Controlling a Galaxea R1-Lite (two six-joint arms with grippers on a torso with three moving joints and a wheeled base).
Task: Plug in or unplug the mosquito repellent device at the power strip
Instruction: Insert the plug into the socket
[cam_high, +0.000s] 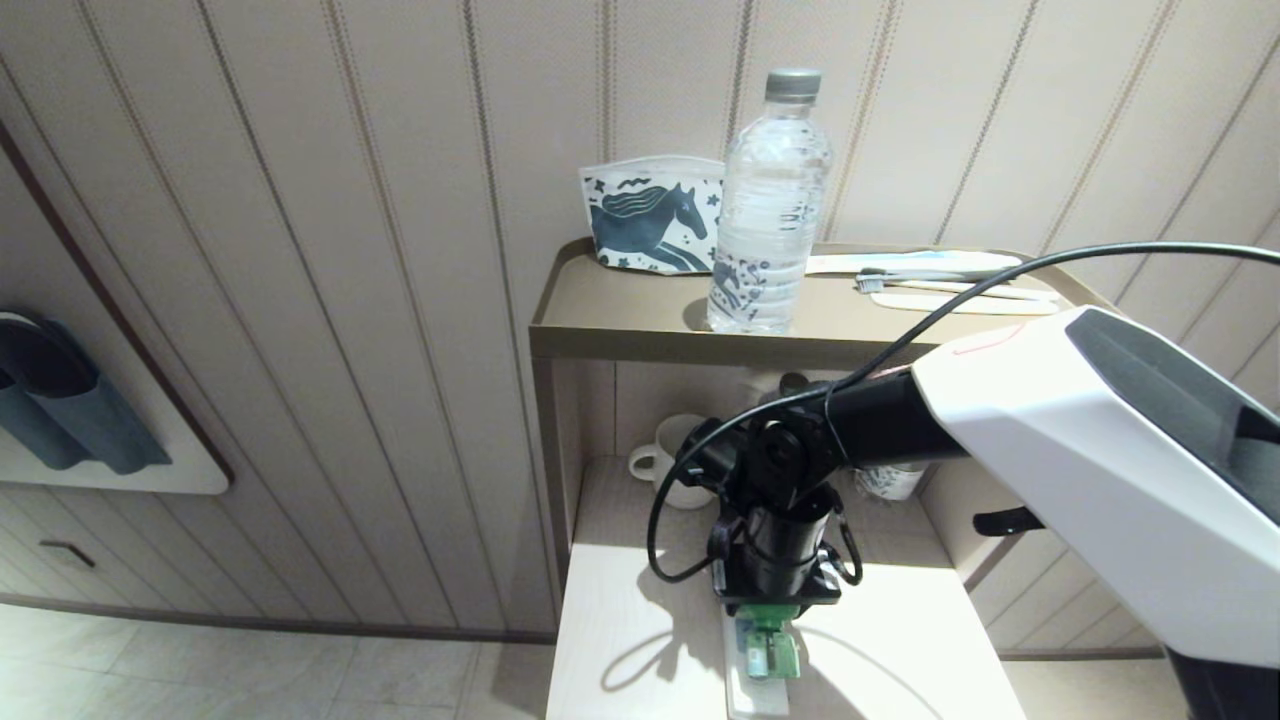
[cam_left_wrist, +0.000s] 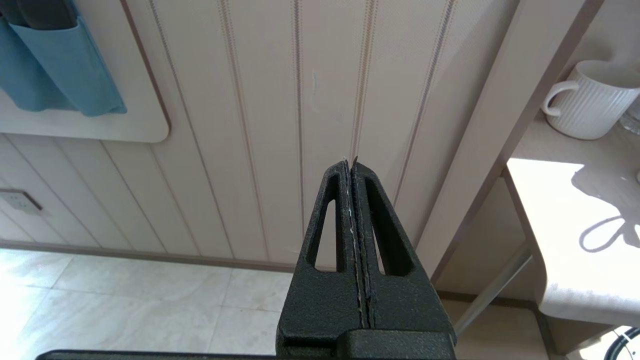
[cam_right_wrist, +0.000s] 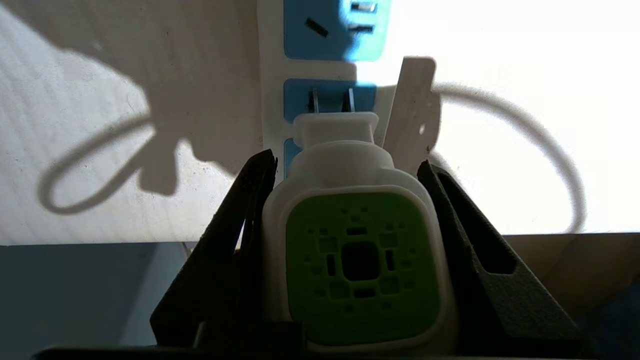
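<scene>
Overhead, right end effector (cam_right_wrist: 350, 210) is pointing down, gripping the mosquito repellent device (cam_right_wrist: 360, 260), prongs bared over the power strip (cam_right_wrist: 272, 75) near the worktop (cam_high: 620, 600) edge; left end effector (cam_left_wrist: 352, 170) is hanging closed.

free: tabletop (cam_high: 640, 640) beside power strip (cam_high: 752, 690); blocked: mug (cam_high: 668, 462) under shelf (cam_high: 640, 340) behind

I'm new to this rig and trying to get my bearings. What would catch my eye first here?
The right hand grips the mosquito repellent device, its metal prongs right at a blue socket of the power strip on the low pale table. Above, on the shelf top, a clear water bottle stands before a horse-print pouch. The left hand hangs shut beside the shelf unit, facing the panelled wall.
</scene>
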